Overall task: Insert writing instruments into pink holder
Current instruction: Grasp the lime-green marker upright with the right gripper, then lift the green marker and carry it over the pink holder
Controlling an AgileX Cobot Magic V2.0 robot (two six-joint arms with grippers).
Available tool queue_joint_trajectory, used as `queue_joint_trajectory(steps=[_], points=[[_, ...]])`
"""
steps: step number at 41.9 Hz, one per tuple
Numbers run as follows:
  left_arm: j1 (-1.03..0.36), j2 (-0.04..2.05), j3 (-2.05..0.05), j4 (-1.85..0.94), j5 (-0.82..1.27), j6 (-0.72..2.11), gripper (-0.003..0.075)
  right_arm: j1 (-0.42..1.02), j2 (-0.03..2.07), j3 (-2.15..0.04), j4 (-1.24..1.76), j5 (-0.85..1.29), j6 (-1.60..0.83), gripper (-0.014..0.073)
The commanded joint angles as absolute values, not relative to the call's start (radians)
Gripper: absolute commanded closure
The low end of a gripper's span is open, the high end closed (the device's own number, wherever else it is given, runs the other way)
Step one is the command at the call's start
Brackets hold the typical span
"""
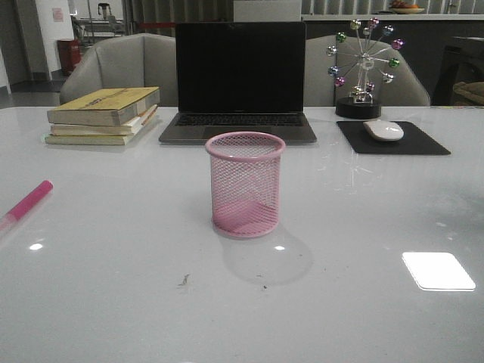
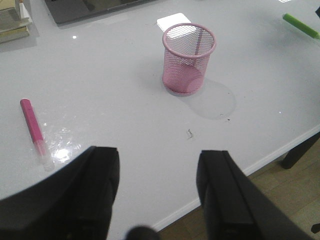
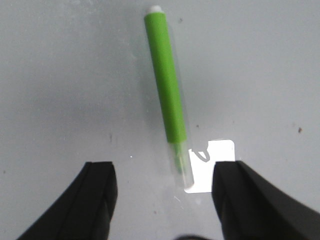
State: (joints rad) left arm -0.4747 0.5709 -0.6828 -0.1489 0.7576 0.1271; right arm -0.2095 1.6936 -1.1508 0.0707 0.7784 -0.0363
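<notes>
— Where standing, the pink holder [image 1: 245, 184]? Upright mid-table, open mouth up, nothing inside through the mesh. Sits on the white table [image 1: 113, 302], in front of the laptop [image 1: 239, 79], well apart from it.

— And seen from the left wrist?

— Same holder [image 2: 189, 59], upright, shadow falling to one side. Pink marker [image 2: 32, 123] lying flat on the table, well apart from the holder, clear cap end nearer the camera. Also visible in the front view at the left edge, pink marker [image 1: 27, 203] lying at a slant, partly cut off by the frame.

— Green marker?

— Lying flat under the right wrist camera, green marker [image 3: 165, 84], whitish tip at the far end, clear cap at the near end, cap overlapping a bright reflection [image 3: 210, 165]. Also glimpsed by the left wrist camera, green marker [image 2: 300, 25], far across the table beyond the holder. Not seen in the front view.

— Left gripper?

— Left gripper [image 2: 157, 187] spread wide, holding nothing, hovering near the table edge. Pink marker off to one side of the fingers [image 2: 95, 185], not between them.

— Right gripper?

— Right gripper [image 3: 162, 200] spread wide too, holding nothing. Green marker roughly centred ahead of the gap, no finger touching it.

— Anything else on the table?

— Stack of books [image 1: 106, 115] left of the laptop, mouse [image 1: 384, 129] on a black pad [image 1: 423, 142] to the right, small ferris-wheel ornament [image 1: 363, 69] behind the pad.
</notes>
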Motion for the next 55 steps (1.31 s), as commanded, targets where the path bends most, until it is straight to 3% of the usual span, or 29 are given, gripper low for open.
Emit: queue_joint_trajectory(steps=[1, 20, 38, 49, 55], points=[[-0.483, 0.579, -0.710, -0.166, 0.680, 0.129, 0.0342, -0.216, 1.710, -1.230, 0.078, 0.732, -0.053, 0.0076], [-0.483, 0.579, -0.710, -0.166, 0.680, 0.129, 0.0414, -0.216, 1.920, -1.421, 0.078, 0.756, -0.101, 0.0076], [-0.483, 0.579, -0.710, -0.166, 0.680, 0.129, 0.0498, -0.216, 1.990, -1.451, 0.078, 0.772, -0.101, 0.0080], [-0.483, 0.579, -0.710, -0.166, 0.680, 0.129, 0.0540, -0.216, 1.990, -1.451, 0.078, 0.771, -0.101, 0.0342], [-0.483, 0.579, -0.710, -0.166, 0.680, 0.129, 0.0549, -0.216, 1.985, -1.451, 0.078, 0.781, -0.101, 0.0412]])
